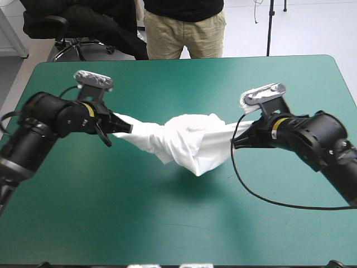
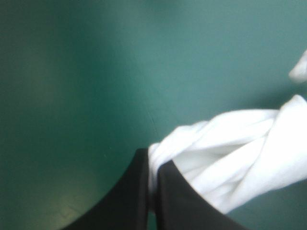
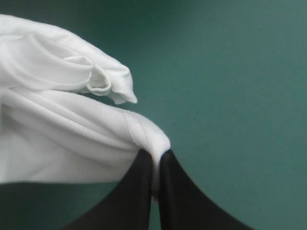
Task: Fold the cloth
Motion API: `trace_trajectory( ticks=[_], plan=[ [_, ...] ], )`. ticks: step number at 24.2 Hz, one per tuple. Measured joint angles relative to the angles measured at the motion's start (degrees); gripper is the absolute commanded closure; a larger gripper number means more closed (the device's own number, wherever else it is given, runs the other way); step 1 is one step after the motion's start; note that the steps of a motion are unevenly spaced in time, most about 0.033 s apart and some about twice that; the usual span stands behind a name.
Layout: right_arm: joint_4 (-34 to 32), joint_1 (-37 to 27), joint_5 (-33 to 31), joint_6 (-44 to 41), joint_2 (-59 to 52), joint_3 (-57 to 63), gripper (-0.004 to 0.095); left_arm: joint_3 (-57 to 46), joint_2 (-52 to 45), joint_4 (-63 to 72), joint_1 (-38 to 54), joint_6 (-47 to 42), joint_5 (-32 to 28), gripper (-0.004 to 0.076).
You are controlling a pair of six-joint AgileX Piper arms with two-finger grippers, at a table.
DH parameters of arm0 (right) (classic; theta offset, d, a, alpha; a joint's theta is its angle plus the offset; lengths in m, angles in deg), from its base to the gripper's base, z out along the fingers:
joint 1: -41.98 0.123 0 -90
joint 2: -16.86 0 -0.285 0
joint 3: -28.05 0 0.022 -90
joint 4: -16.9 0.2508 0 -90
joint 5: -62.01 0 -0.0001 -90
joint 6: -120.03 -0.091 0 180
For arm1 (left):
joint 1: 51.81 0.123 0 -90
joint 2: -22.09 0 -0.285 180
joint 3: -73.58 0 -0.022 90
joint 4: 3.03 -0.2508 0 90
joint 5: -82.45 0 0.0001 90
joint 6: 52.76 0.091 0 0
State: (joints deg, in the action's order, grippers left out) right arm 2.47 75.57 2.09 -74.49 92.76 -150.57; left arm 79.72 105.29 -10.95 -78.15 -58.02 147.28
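The white T-shirt (image 1: 187, 139) hangs bunched and twisted above the middle of the teal-green table (image 1: 167, 223), stretched between both arms, its lowest fold sagging toward the cover. My left gripper (image 1: 127, 128) is shut on the T-shirt at its left end; in the left wrist view the black fingers (image 2: 165, 191) pinch a roll of white cloth (image 2: 240, 148). My right gripper (image 1: 236, 142) is shut on the T-shirt at its right end; the right wrist view shows a hemmed fold (image 3: 72, 124) clamped between the black fingers (image 3: 168, 187).
A person (image 1: 184, 28) stands just beyond the table's far edge, not reaching over it. Bare teal-green cover (image 1: 268, 78) surrounds the hanging shirt on all sides.
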Motion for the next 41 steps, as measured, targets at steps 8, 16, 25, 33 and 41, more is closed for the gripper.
trace_trajectory(
  ticks=[8,16,25,33,41],
  plan=[
    [-3.9,0.0,-1.9,5.3,-2.6,-18.5,0.0926,21.8,-1.5,0.1,1.0,3.6,2.3,0.0741],
    [-6.0,0.0,-0.9,14.2,-1.0,-42.3,0.0926,43.5,-1.8,0.5,1.0,5.3,0.8,0.0741],
    [-5.1,0.1,-11.8,15.5,-1.9,-48.0,0.0925,42.4,-7.5,3.6,1.0,6.6,5.6,0.0741],
    [1.4,0.1,-11.7,3.6,-13.2,-16.3,0.0926,10.7,-15.2,14.4,1.1,4.0,5.6,0.0741],
    [-0.1,0.1,1.9,-7.0,-13.1,12.6,0.0926,-18.9,-14.8,12.5,1.2,1.3,-4.5,0.0741]
  ],
)
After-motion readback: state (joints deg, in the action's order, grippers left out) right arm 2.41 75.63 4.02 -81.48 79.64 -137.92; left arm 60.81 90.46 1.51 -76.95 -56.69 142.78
